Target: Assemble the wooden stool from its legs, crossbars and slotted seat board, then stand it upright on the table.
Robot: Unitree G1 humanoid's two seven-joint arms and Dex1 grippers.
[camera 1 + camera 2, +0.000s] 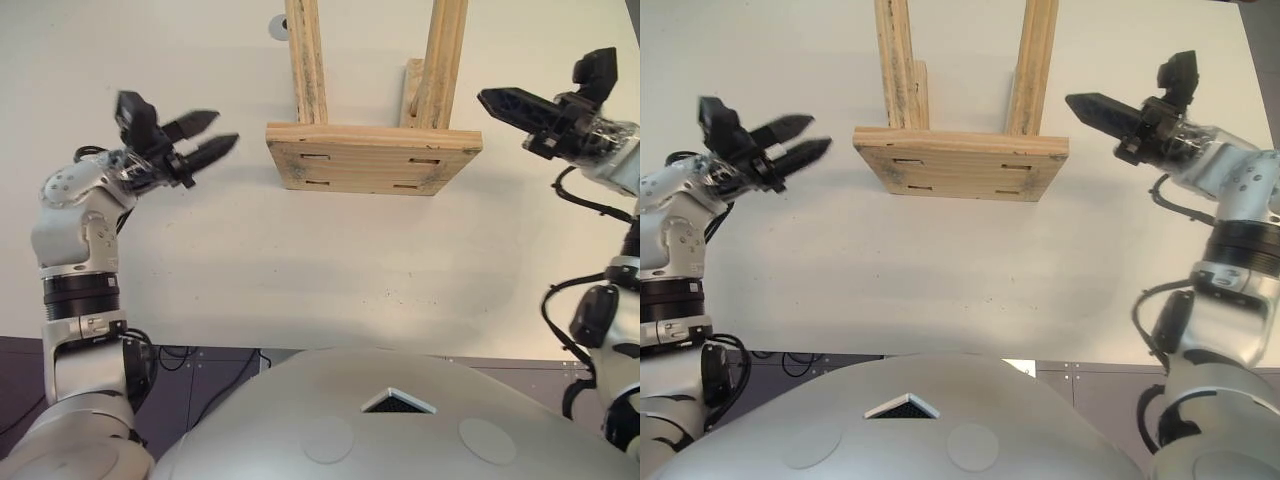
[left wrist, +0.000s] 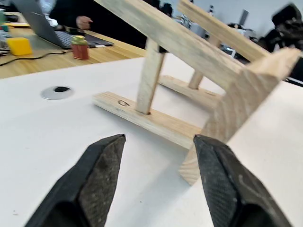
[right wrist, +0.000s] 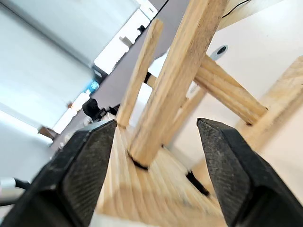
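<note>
The stool [image 1: 370, 155] lies on its side on the table [image 1: 300, 270] — left hand [image 1: 224, 128] and right hand [image 1: 490, 100] both open, flanking it, apart.

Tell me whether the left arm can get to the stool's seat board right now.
Probably yes: the open left gripper sits beside the seat board, off its edge, with only bare table between them.
</note>
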